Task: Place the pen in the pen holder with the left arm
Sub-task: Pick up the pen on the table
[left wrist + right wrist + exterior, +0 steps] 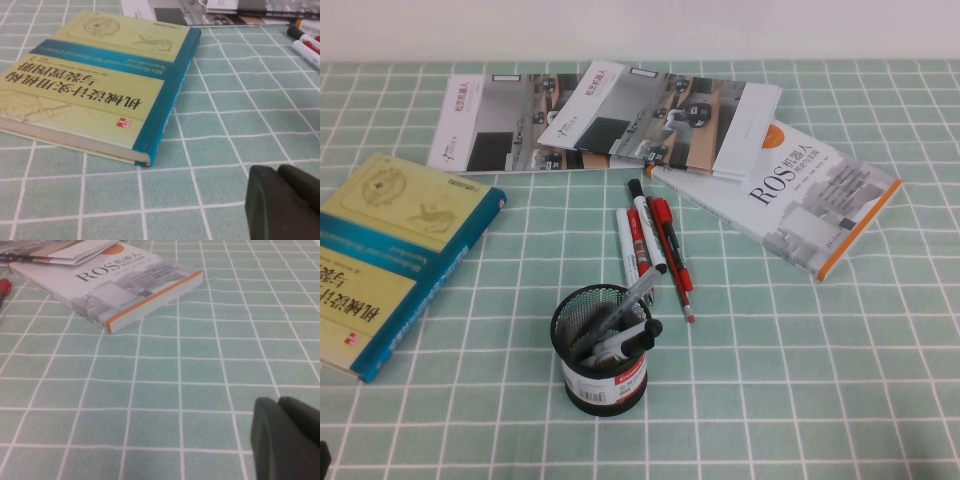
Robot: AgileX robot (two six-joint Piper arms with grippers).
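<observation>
Left tool point(282, 200): seen in the left wrist view as a dark bulk low over the bare green checked surface point(225, 115), holding nothing; closed. A teal-and-yellow book point(95, 85) lies just ahead of it. Right tool point(287, 435): same story in the right wrist view, parked low over bare cloth, closed, w/ a white ROS book point(125, 285) farther off. A sliver of the left arm shows in the high view.

Center of surface: black mesh pen holder point(600, 350), upright, already w/ a few markers leaning inside. Just behind it lies a cluster of pens. The pen point(625, 247), slim and all white, is at the cluster's left edge, flat, touching a red pen; more pens beside that. Brochures point(610, 115) at the back.

Progress, as judged: nothing done yet. Pen still lies outside the holder, left tool well apart from it. Reach, grasp, lift, drop all remain.
</observation>
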